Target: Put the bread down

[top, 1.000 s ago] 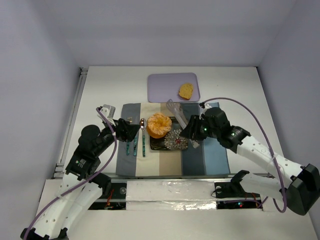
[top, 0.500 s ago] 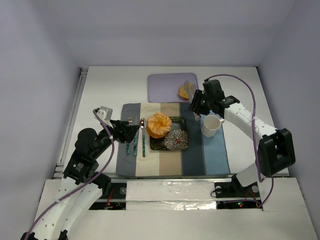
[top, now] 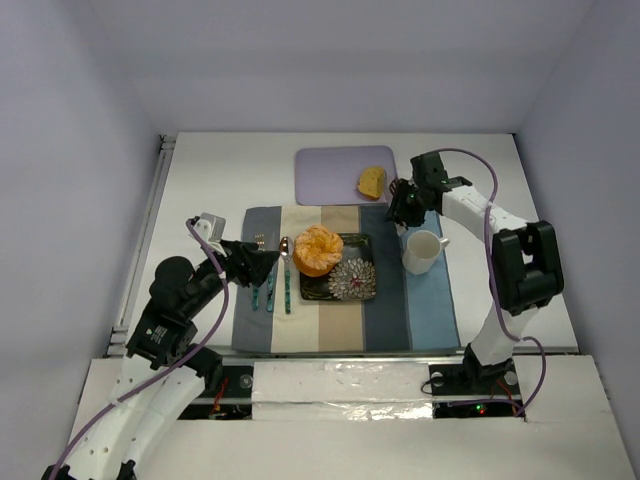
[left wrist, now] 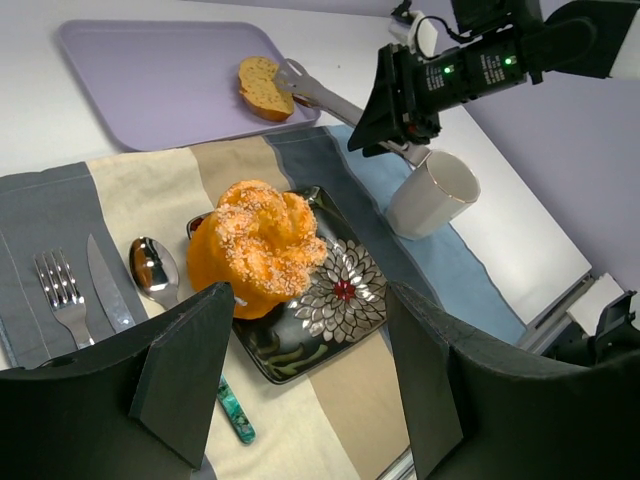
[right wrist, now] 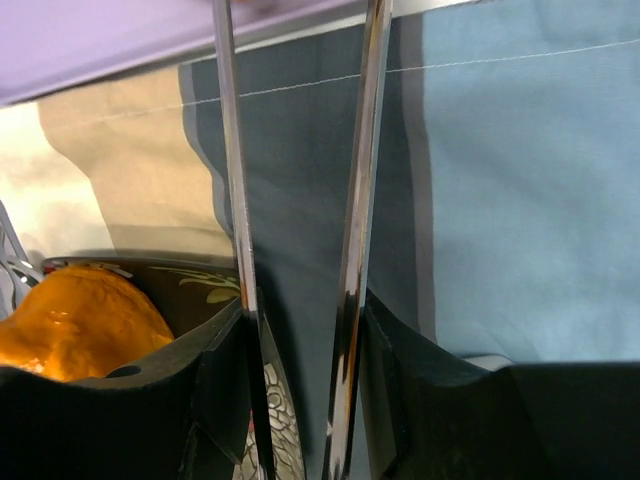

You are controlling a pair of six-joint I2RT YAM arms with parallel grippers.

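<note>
Left wrist — right gripper (left wrist: 395,120) holds tongs (left wrist: 318,95) beside bread (left wrist: 262,88).

No legible text, no labels, no brand names, no numbers, no signs in any view

1 bread slice (left wrist: 262,88), 1 pastry (left wrist: 258,245), 1 plate (left wrist: 335,300), 1 cup (left wrist: 432,193), 1 tray (left wrist: 150,80), 1 fork (left wrist: 60,295), 1 knife (left wrist: 105,295), 1 spoon (left wrist: 150,270)
</note>
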